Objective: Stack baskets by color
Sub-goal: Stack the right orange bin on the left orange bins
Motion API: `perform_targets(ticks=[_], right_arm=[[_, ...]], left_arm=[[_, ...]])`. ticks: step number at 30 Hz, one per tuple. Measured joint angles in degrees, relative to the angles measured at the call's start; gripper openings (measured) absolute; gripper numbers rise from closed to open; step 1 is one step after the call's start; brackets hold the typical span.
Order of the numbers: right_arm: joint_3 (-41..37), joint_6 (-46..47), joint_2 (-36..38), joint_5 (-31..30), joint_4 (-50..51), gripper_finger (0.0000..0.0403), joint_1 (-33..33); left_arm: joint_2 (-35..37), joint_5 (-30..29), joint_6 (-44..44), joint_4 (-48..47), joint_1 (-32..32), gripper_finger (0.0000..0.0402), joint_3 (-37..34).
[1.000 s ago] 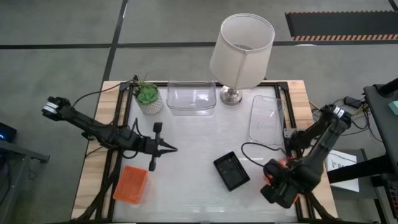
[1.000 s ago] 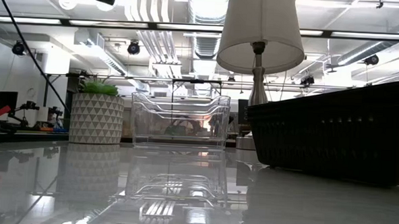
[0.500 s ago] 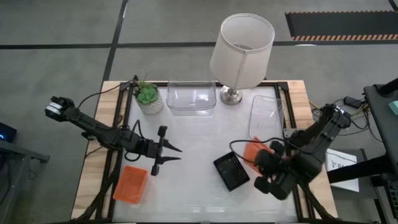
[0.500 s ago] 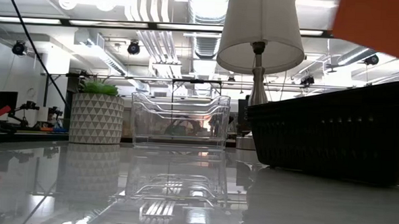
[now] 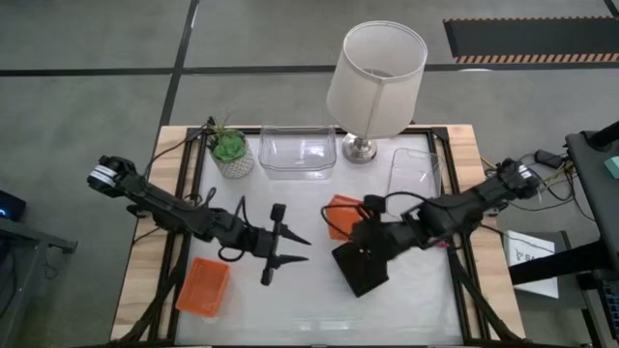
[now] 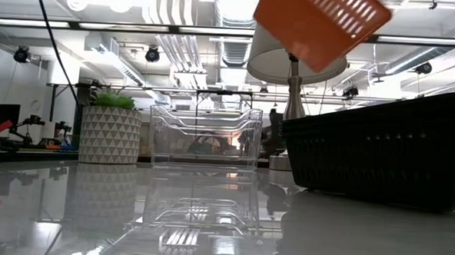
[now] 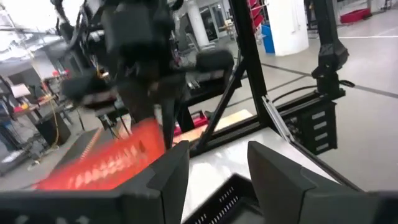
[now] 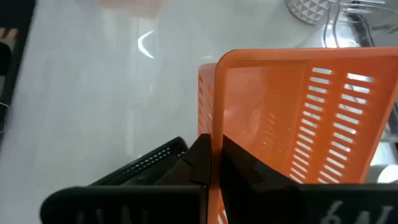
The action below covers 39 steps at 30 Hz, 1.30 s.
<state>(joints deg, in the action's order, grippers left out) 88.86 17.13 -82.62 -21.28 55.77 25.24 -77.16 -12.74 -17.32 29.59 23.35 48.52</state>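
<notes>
1. Fingers of the right gripper are pinched shut on the wall of an orange basket, which hangs tilted in the air above the middle of the table.
2. Just right of and nearer than that lifted basket, a black basket sits on the table beneath the right arm.
3. The left gripper hovers left of centre with its fingers partly open and nothing between them, pointing toward the right gripper.
4. A second orange basket rests at the near left of the table.
5. A clear basket stands at the far edge, and another clear one lies along the far right side.
6. A potted plant stands at the far left, beside the clear basket.
7. A white lamp stands at the far edge between the two clear baskets.
</notes>
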Motion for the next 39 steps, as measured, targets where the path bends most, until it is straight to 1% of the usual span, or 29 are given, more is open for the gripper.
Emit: perform_targets(ticks=[6,9,14,16,18,20,21,23,25,33,37,39], right_arm=[[-0.09,-6.33,-3.46,2.61,-1.60,0.0011,-3.68],[-0.09,-7.37,-5.32,4.62,-1.86,0.0011,-4.78],[-0.09,-7.83,-8.17,5.97,-2.10,0.0011,-5.80],[-0.09,-9.69,-8.85,9.35,-2.08,0.0011,-5.93],[-0.09,-12.78,-9.42,13.60,-2.10,0.0011,-5.91],[-0.09,-16.04,-10.02,17.40,-2.13,0.0011,-5.91],[-0.09,-17.74,-10.13,18.92,-2.12,0.0011,-5.91],[-0.09,-20.59,-10.38,20.45,-2.21,0.0011,-5.87],[-0.09,-22.75,-10.63,21.32,-2.49,0.0011,-5.89],[-0.09,-24.17,-11.29,21.33,-4.83,0.0011,-6.17],[-0.09,-24.22,-11.24,21.33,-5.28,0.0011,-6.17],[-0.09,-24.22,-11.16,21.33,-5.39,0.0011,-6.17]], left_arm=[[-4.45,-0.01,-4.36,0.00,-0.27,0.0148,4.50],[-6.20,0.00,-5.61,-0.03,-0.95,0.0148,5.78],[-9.10,-0.05,-5.90,-0.05,-2.54,0.0148,6.74],[-9.41,-0.11,-7.99,-2.27,-3.11,0.0148,6.59],[-8.95,0.42,-11.50,-6.69,-3.52,0.0148,6.57],[-8.36,3.19,-13.32,-10.49,-3.92,0.0148,6.57],[-8.23,6.12,-13.51,-11.63,-4.23,0.0148,6.57],[-8.18,12.68,-13.45,-12.64,-4.93,0.0148,6.68],[-8.18,15.77,-13.10,-12.61,-5.43,0.0148,6.68],[-8.31,15.98,-9.57,-12.07,-8.19,0.0148,6.19],[-8.31,19.76,-9.32,-12.13,-8.88,0.0148,5.48],[-8.63,20.41,-8.35,-12.05,-9.18,0.0148,5.06]])
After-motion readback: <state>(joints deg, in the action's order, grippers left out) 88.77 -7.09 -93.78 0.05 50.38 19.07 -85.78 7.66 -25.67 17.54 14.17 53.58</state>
